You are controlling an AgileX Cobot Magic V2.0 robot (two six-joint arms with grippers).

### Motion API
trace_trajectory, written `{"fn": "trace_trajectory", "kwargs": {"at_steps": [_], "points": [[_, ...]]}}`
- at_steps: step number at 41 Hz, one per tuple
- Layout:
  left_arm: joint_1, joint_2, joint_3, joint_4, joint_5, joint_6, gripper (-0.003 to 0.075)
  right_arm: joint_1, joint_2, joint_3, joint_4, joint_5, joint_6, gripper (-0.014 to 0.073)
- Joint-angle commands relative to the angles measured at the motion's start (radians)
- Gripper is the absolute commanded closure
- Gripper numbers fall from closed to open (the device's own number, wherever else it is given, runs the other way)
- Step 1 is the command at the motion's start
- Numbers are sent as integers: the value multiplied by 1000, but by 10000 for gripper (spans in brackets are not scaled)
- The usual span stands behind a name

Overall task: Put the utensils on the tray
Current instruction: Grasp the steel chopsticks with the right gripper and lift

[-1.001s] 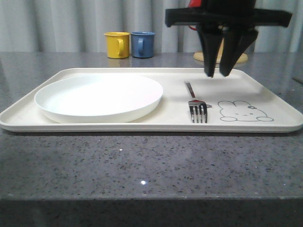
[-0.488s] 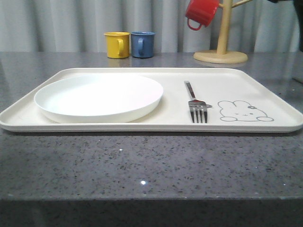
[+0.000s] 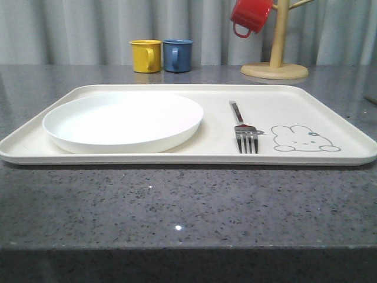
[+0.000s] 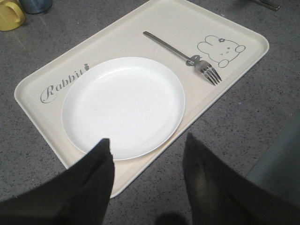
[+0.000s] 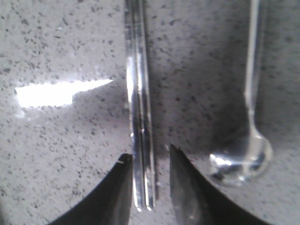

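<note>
1. While the fork [image 3: 244,131] lies flat on the tray [image 3: 330,115], tines toward the camera, it sits at 3 o'clock of the round white plate [image 3: 123,121] and just beside the rabbit drawing [image 3: 303,139].
2. Seen from the left wrist, the left hand [image 4: 147,180] hangs released above the tray's near rim, fingers [image 4: 93,176] spread and grasping nothing.
3. Down on the speckled grey tabletop [image 5: 61,42], the right hand [image 5: 147,185] is open, one finger on each side of the paired chopsticks [image 5: 139,117]; whether they touch is unclear.
4. At 3 o'clock of the chopsticks lies the spoon [image 5: 246,157], apart from them.
5. At 12 o'clock beyond the tray stand a yellow mug [image 3: 145,56] and a blue mug [image 3: 177,55], touching.
</note>
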Motion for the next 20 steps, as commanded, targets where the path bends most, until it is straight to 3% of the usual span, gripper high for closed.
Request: {"fn": "trace_trajectory", "kwargs": {"at_steps": [1, 13, 20], "points": [[-8, -6, -25, 5, -71, -9, 385, -3, -13, -19, 18, 29, -20, 356], [-8, -6, -25, 5, -71, -9, 385, -3, 36, -21, 26, 18, -20, 369], [-8, -6, -25, 5, -71, -9, 385, -3, 35, -21, 29, 24, -21, 515]]}}
